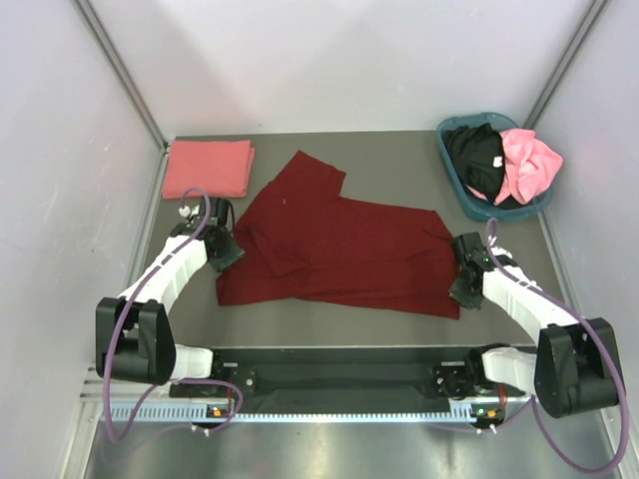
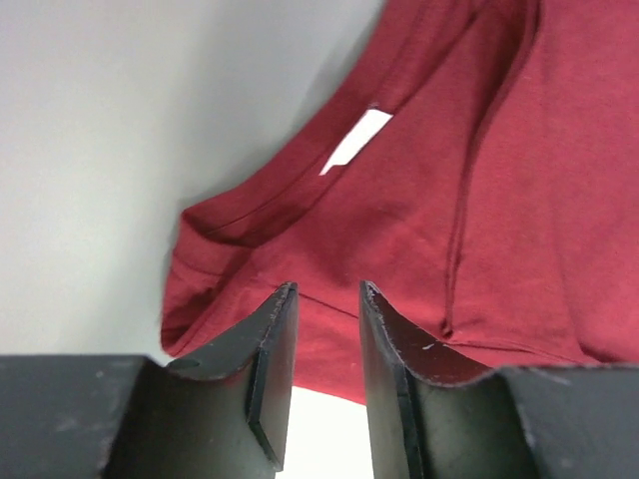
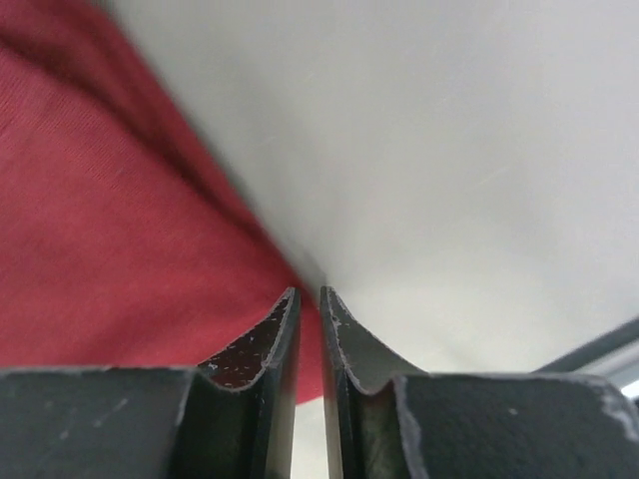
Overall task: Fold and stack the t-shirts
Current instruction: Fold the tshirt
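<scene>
Left gripper point(image 2: 329, 289): my jaws stand a little apart, and the maroon t-shirt point(image 1: 339, 249) lies below them. The pads do not pinch the cloth. In the left wrist view, a hemmed edge of the shirt curves away toward 10 o'clock, and a white label point(image 2: 357, 140) shows at 12 o'clock near the neck opening. Right gripper point(image 3: 310, 291): my jaws are almost together, leaving a thin slit, and the shirt's edge passes into that slit, so this gripper is clenched on the cloth. From these fingertips the maroon fabric extends toward 9 o'clock. In the top view, the left gripper sits at the shirt's 9 o'clock edge and the right gripper at its 4 o'clock corner. The shirt lies spread across the middle of the table point(image 1: 389, 160), mostly flat, with one part angled toward 11 o'clock. A salmon-pink t-shirt point(image 1: 208, 168) lies folded at the table's 10 o'clock corner, well apart from the maroon one. A teal-blue basket point(image 1: 451, 165) stands at the 2 o'clock corner. It holds a black t-shirt point(image 1: 477, 155) on its left side, with a bright pink t-shirt point(image 1: 529, 165) crumpled beside it on the right.
</scene>
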`<act>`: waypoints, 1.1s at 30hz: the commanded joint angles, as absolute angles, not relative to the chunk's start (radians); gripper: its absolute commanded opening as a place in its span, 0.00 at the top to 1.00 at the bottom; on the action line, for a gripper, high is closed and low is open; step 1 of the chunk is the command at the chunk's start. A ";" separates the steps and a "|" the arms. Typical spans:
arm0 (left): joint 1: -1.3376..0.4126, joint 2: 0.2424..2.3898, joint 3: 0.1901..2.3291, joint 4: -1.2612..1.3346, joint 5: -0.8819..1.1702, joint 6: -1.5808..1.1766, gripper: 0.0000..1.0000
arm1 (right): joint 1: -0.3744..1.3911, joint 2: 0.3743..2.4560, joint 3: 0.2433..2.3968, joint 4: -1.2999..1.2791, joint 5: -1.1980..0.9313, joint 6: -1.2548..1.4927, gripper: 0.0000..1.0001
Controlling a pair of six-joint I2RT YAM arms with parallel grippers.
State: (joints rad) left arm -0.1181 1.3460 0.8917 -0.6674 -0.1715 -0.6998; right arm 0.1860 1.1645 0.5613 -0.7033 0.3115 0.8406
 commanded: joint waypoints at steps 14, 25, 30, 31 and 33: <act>-0.121 1.453 0.951 -0.580 -0.012 -0.621 0.62 | 0.094 1.152 0.701 -0.552 0.060 0.445 0.72; -0.121 1.574 1.041 -0.572 -0.055 -0.684 0.63 | 0.094 1.194 0.689 -0.726 0.003 0.596 0.78; -0.121 1.574 1.040 -0.528 -0.041 -0.719 0.64 | 0.104 1.167 0.612 -0.506 -0.142 0.817 0.83; -0.121 1.577 1.043 -0.526 -0.035 -0.718 0.63 | 0.115 1.163 0.601 -0.459 -0.147 0.840 0.84; -0.121 1.585 1.060 -0.526 -0.029 -0.715 0.63 | 0.135 1.180 0.600 -0.381 -0.104 0.882 0.85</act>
